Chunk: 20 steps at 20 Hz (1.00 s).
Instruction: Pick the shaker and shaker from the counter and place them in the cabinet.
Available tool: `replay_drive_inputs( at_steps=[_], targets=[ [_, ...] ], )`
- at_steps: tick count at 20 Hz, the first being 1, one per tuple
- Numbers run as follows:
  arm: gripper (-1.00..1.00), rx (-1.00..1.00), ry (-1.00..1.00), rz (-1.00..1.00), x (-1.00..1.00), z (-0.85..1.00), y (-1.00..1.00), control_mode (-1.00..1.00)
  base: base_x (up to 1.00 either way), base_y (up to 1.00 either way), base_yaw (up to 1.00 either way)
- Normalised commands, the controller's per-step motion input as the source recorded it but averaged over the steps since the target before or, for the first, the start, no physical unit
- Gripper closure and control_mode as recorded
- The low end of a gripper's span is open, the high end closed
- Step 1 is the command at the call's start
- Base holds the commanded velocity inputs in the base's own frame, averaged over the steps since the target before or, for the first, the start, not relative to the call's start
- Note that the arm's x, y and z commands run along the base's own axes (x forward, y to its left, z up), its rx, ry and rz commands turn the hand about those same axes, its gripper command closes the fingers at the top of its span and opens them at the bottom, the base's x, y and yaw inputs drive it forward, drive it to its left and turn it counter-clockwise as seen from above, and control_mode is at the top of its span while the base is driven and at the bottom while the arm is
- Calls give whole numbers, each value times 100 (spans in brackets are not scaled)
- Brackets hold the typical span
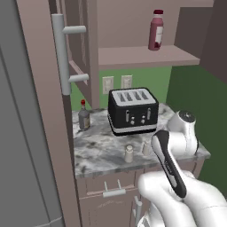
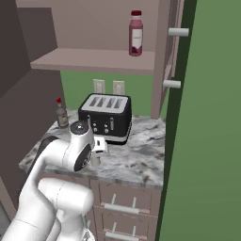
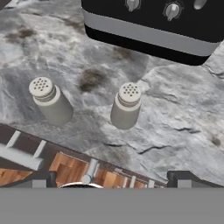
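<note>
My hand view shows both shakers' perforated caps: left shaker (image 3: 50, 101), right shaker (image 3: 126, 106), apart, upright near the counter (image 3: 183, 127) edge. My claw (image 3: 112, 179) gapes wide, empty, above them.

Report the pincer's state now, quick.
Pincer: open, holding nothing, above the two shakers on the marble counter.

bench (image 1: 93, 155): grey marble | toaster (image 1: 132, 110): black, four-slot, at back | shaker (image 1: 129, 153): upright near front edge | second shaker (image 1: 146, 148): partly behind arm | red-capped bottle (image 1: 84, 115): back left | cabinet (image 1: 146, 56): door open, maroon bottle (image 1: 156, 30) on shelf
</note>
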Motion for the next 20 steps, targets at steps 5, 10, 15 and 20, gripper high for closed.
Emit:
replay_drive_inputs(
  at_steps=[5,10,15,20],
  targets=[
    [-100,0,0,0,29,-20,0,-100,0,0,0],
    [-100,1,0,0,30,-23,0,-100,0,0,0],
    [-100,4,0,0,32,-27,0,-100,0,0,0],
    [-100,4,0,0,23,-35,0,-100,0,0,0]
  ],
)
